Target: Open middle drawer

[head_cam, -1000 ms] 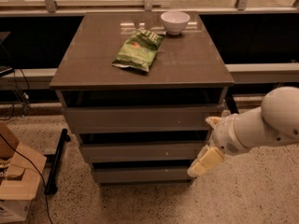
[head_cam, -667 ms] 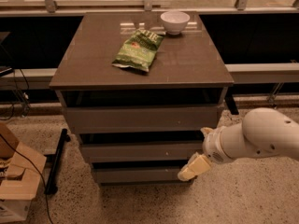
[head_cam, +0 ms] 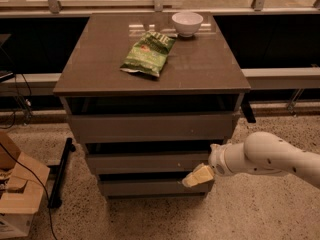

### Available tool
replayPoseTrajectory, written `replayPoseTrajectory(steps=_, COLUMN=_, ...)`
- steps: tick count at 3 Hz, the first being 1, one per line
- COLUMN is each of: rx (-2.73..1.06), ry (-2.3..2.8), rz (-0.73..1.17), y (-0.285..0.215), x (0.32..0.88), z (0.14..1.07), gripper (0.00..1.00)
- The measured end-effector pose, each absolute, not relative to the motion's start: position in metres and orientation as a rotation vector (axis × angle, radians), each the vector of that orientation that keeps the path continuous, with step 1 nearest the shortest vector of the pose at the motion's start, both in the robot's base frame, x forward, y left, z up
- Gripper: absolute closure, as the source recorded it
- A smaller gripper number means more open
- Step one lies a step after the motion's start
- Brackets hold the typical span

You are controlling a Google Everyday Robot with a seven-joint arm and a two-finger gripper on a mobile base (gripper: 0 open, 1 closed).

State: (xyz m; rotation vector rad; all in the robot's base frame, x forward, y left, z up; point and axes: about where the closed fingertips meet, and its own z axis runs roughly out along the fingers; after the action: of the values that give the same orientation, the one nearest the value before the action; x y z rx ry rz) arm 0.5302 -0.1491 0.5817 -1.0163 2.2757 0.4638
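My hand (head_cam: 198,175) has slid toward 9 o'clock over the last 1 second and now sits at the 4 o'clock corner of the middle drawer (head_cam: 145,162), 2nd of 3 below the worktop (head_cam: 200,69). My hand is wide open. The drawer looks not yet pulled out, so I judge this to be the approach to catch its lower edge.

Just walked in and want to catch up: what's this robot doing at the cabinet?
The robot's arm reaches in from the right, with its gripper low at the front of the cabinet. It sits by the right end of the middle drawer, near the drawer's lower edge. That drawer does not look pulled out yet. On top lie a chip bag and a bowl, both well away from the arm.
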Motion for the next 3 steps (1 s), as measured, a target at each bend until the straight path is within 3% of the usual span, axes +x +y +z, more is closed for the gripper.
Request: replayPoseTrajectory(steps=3, rx=-0.953, ry=2.31, rz=0.533, y=-0.143, x=0.564, z=0.527, gripper=0.0)
